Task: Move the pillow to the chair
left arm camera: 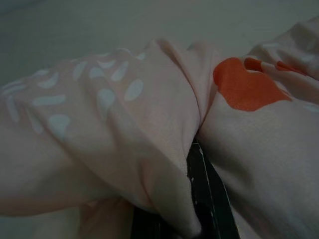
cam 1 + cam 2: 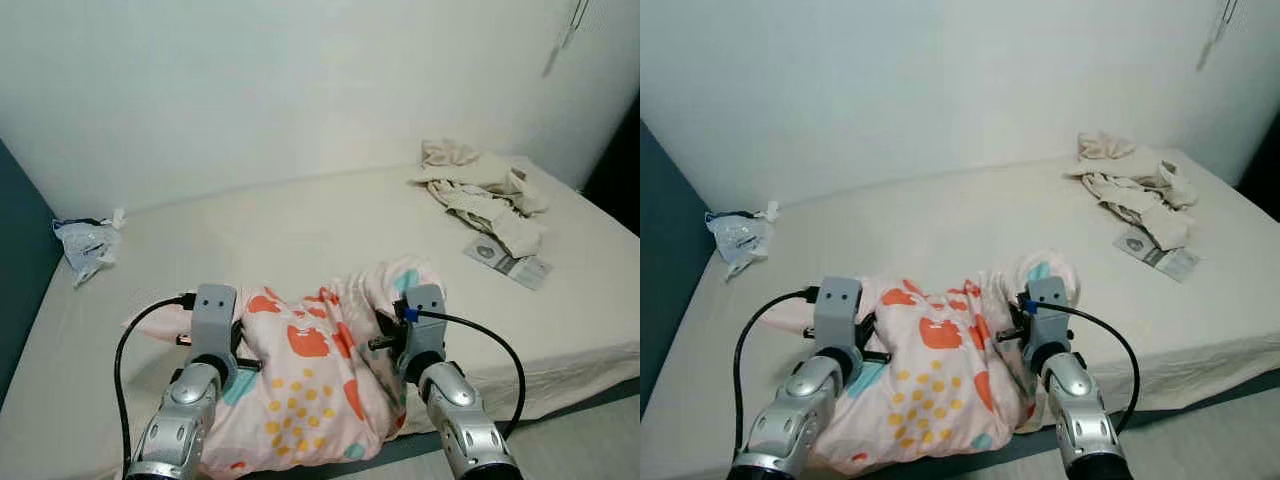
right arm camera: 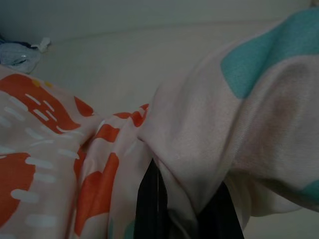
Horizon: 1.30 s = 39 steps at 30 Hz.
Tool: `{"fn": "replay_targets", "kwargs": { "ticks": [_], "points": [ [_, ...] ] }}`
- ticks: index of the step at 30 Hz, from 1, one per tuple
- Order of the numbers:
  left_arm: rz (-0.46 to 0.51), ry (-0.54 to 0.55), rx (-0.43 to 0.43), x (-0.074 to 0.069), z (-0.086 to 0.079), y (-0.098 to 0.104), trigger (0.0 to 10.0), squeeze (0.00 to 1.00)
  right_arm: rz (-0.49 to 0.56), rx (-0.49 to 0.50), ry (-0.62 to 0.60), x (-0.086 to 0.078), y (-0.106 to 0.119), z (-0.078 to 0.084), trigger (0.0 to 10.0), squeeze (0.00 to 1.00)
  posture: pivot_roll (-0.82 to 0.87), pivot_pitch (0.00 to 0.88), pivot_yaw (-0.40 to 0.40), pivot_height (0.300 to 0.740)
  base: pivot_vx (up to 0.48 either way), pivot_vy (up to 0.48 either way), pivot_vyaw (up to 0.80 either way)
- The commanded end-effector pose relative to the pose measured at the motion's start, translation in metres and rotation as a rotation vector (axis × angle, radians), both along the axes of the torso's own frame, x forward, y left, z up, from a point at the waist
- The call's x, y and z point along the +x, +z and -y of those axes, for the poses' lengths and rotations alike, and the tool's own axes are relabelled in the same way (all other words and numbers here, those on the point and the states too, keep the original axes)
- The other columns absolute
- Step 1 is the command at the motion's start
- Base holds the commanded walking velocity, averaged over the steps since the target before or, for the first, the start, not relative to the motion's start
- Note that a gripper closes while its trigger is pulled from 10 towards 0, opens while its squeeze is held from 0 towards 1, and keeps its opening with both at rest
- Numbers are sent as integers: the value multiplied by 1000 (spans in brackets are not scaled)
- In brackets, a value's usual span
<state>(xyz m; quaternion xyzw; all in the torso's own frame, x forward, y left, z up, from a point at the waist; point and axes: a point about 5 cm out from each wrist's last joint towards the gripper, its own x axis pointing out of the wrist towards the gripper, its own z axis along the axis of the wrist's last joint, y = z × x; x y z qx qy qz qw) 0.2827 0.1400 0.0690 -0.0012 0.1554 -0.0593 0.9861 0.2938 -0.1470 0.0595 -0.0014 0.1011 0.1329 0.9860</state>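
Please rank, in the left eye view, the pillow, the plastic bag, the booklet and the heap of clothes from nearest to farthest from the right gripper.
1. Pillow: pinched in the right gripper.
2. Booklet: flat on the bed, to the robot's right.
3. Heap of clothes: beyond the booklet, by the far right corner.
4. Plastic bag: at the bed's far left edge.

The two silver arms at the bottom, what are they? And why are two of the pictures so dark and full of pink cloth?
Those arms belong to a walking robot. The two bright pictures come from cameras in its head, looking down at a bed. Each arm ends in a gripper with two black fingers. The left gripper and right gripper are pinching a pink pillow from both sides. The dark pictures come from small cameras on the wrists, so close that you see pillow cloth bunched around a black finger. Also on the bed: crumpled cream clothes, a flat packet, and a plastic bag.
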Motion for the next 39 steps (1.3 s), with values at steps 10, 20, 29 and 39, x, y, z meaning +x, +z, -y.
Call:
{"fn": "replay_targets", "kwargs": {
  "ticks": [10, 20, 29, 39],
  "points": [
    [29, -31, -1, 4, 6, 9, 10000, 0, 25, 33, 32, 4, 8, -9, 10000, 0, -12, 57, 29, 740, 0, 0, 0],
    [21, -35, 11, 4, 6, 9, 10000, 0, 18, 35, 36, 4, 7, -9, 10000, 0, -10, 58, 29, 740, 0, -396, 0],
    [-40, -116, 34, -1, 11, 4, 10000, 0, 16, 50, 37, 3, 7, -9, 10000, 0, -9, 58, 32, 740, 0, -107, 0],
    [-62, -76, 21, -1, 8, 2, 10000, 0, 14, 58, 39, 2, 7, -10, 10000, 0, -7, 60, 35, 740, 0, 427, 0]
  ]
}}
